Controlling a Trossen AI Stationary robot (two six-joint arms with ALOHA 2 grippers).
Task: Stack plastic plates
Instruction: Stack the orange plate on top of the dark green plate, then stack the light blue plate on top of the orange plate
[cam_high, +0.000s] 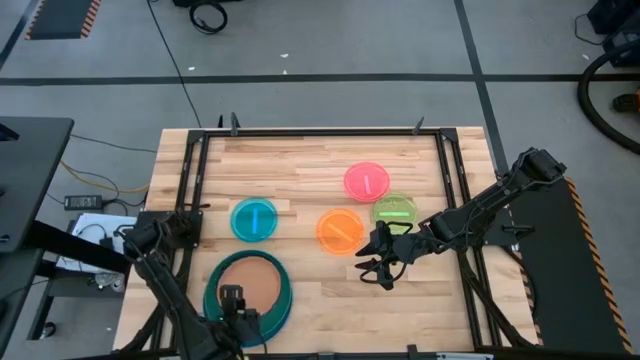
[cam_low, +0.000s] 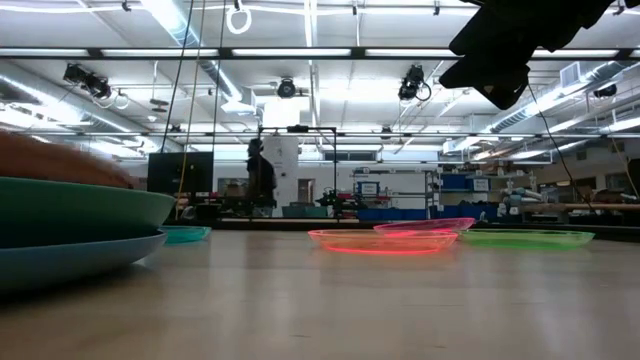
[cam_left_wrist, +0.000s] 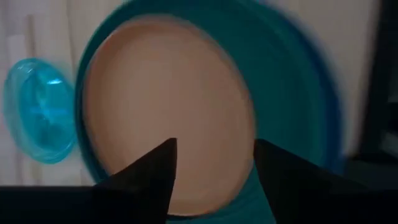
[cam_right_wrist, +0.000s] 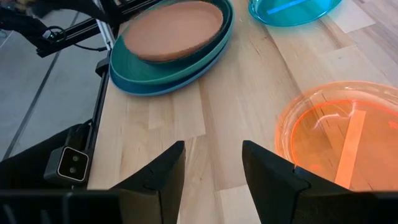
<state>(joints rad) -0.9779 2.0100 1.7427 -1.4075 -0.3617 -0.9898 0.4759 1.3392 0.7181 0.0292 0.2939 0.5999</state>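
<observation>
A stack of plates stands at the table's near left: a brown plate (cam_high: 252, 283) on top, teal plates (cam_high: 212, 290) under it and a blue plate (cam_low: 70, 256) at the bottom. Small translucent plates lie on the table: cyan (cam_high: 254, 219), orange (cam_high: 340, 231) and green (cam_high: 395, 211) ones flat, and a pink (cam_high: 367, 181) one tilted, its edge on the green plate's rim. My left gripper (cam_left_wrist: 214, 155) is open above the near part of the brown plate (cam_left_wrist: 168, 93). My right gripper (cam_right_wrist: 213, 155) is open above bare wood, near the orange plate (cam_right_wrist: 345, 134).
A black frame (cam_high: 320, 133) runs around the wooden table top. Bare wood (cam_high: 430, 310) lies at the near right. The table's left edge (cam_right_wrist: 102, 118) runs close by the stack.
</observation>
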